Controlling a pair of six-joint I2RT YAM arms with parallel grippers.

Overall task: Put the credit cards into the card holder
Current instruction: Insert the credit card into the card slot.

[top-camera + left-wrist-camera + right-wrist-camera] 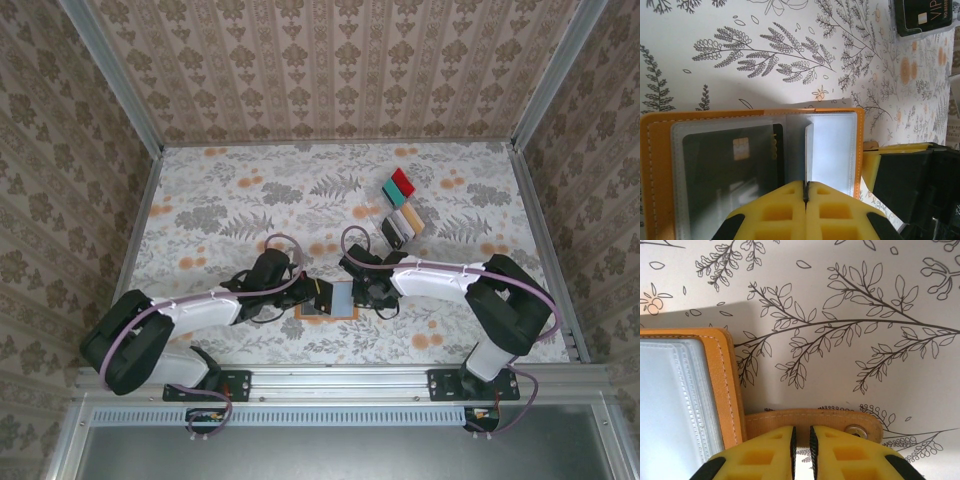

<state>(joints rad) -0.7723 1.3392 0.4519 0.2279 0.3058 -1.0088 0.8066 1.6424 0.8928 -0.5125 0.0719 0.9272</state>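
Black-and-white arms point(200, 305), lilac cables point(285, 240), yellow ribbed pincer fingers point(785, 210)

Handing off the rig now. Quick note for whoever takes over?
Left gripper: shut on a clear sleeve of the open card holder, standing it upright.
Right gripper: jaws nearly together over the holder's snap strap; can't tell if it's pinched.
Done: one dark card sits in the holder's left pocket.
Left: loose cards (red, teal, white, beige, black) lie clustered far right on the table, none held. Probable next move: finish turning the lifted sleeve with the left gripper and let go of it.
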